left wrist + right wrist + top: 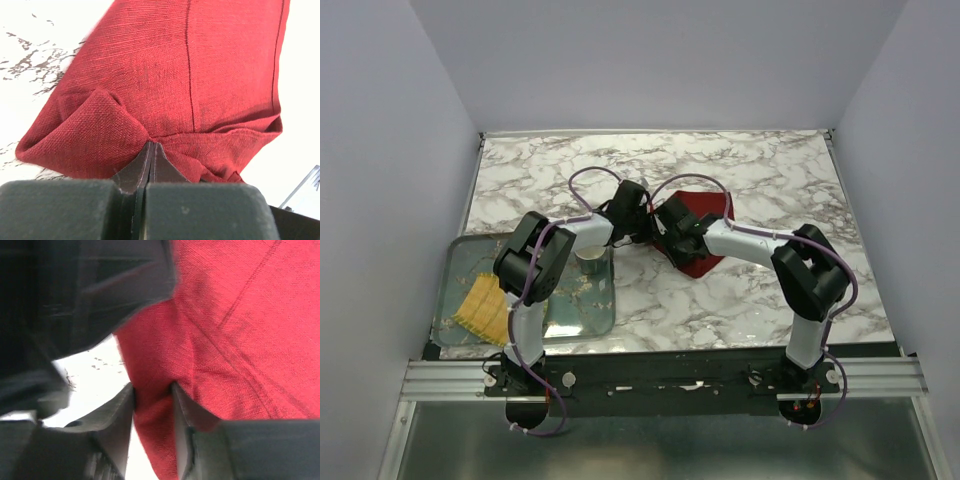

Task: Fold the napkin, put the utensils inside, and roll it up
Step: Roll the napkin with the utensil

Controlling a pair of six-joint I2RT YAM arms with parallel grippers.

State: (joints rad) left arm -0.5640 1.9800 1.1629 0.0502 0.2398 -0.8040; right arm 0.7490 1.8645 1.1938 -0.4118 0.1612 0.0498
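On the white marble-patterned tabletop [770,180] the dark red soft cloth napkin [705,208] lies mid-table, partly folded, the left gripper [151,146] clamped on a bunched fold and the right gripper [152,392] closing on its edge; folding seems underway, utensils and rolling left to do

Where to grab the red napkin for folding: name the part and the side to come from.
Probably the bunched, layered edge on the napkin's left side, approached low from the left. The rest lies flat on the marble table, offering nothing to pinch, while there the folds stand up. The left gripper clamps that edge and the right gripper is closing on it.
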